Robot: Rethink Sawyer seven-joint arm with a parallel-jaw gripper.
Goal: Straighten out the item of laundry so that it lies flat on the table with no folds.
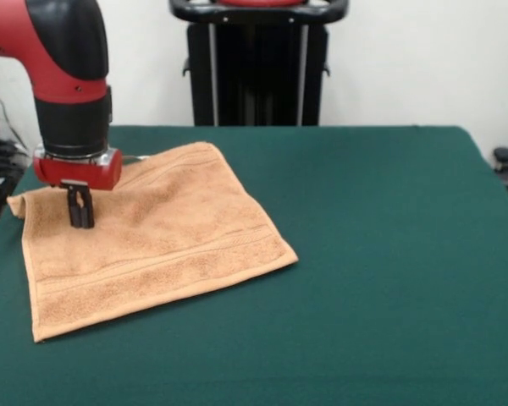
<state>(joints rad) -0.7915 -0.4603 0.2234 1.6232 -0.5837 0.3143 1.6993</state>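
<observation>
Near the towel's (152, 241) far-left corner, jaws (80, 222) drawn together and pressed into the cloth. Spread almost flat on the table (389, 254), just that corner curled. Finishing step, probably: next, tug outward to flatten.

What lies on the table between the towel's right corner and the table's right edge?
Nothing: in the front view, only bare green table runs from the towel corner to that edge.
</observation>
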